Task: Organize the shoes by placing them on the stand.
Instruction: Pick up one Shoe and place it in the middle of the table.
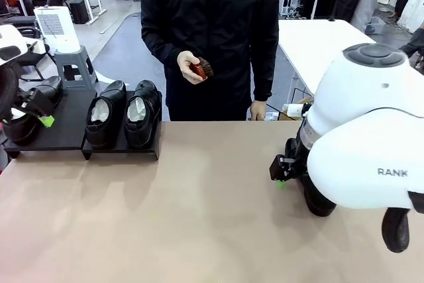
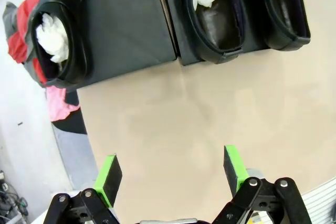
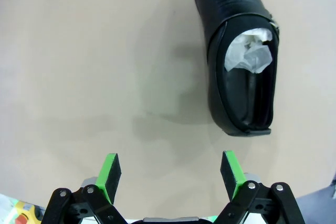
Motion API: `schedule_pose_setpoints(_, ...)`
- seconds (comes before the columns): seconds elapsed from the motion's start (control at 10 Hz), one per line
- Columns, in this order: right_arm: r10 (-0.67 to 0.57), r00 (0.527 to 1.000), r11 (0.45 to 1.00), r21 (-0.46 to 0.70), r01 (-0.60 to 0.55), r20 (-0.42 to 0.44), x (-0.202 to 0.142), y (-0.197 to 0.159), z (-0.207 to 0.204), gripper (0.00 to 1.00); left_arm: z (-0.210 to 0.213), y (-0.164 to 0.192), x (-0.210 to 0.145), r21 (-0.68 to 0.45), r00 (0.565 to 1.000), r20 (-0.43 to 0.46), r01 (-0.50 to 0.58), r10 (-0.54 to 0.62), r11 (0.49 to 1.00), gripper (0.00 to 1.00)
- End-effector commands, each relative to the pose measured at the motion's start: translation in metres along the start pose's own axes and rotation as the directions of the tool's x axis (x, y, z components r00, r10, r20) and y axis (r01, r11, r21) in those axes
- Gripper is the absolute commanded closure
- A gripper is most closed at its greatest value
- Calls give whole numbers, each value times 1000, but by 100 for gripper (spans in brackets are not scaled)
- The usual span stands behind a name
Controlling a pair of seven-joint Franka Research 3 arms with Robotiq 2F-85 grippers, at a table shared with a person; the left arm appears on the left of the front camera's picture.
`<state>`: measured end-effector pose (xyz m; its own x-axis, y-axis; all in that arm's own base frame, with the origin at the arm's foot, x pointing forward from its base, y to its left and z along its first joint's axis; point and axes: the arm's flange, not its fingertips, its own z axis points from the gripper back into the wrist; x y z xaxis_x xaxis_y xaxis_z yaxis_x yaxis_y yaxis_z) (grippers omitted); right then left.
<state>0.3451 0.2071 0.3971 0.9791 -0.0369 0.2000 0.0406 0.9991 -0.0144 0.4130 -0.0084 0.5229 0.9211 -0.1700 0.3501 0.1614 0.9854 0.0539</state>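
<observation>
A: While the right gripper (image 3: 170, 174) hangs over the bench (image 3: 79, 66), how do its fingers stand?
B: Wide apart, holding nothing. One black dress shoe (image 3: 239, 56) lies on the bench beyond the right finger, apart from it.
A: And the left gripper (image 2: 172, 174)?
B: Also wide and holding nothing above the bench. Three shoes stand on the stand (image 2: 128, 19), beyond the fingers.

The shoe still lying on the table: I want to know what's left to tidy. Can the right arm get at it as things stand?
Probably yes. The shoe lies alone on bare table just ahead of the right tool, whose jaws stand open and empty, with nothing between them.
</observation>
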Motion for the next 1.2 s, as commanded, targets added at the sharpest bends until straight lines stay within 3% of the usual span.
schedule_pose_setpoints(0.0,25,1000,998,-50,-24,19,18,-1,-6,0,6,-2,1,-5,999,35,5,-5,1000,0)
schedule_pose_setpoints(0.3,-37,999,995,-89,38,7,40,-22,-8,0,6,-2,1,-5,999,35,5,-5,1000,0)
schedule_pose_setpoints(0.7,32,997,996,-85,-38,-75,65,-28,-41,0,6,-2,1,-5,999,35,5,-5,1000,0)
schedule_pose_setpoints(1.1,57,994,994,-85,-65,-98,70,-27,-59,0,6,-2,1,-5,999,35,5,-5,1000,0)
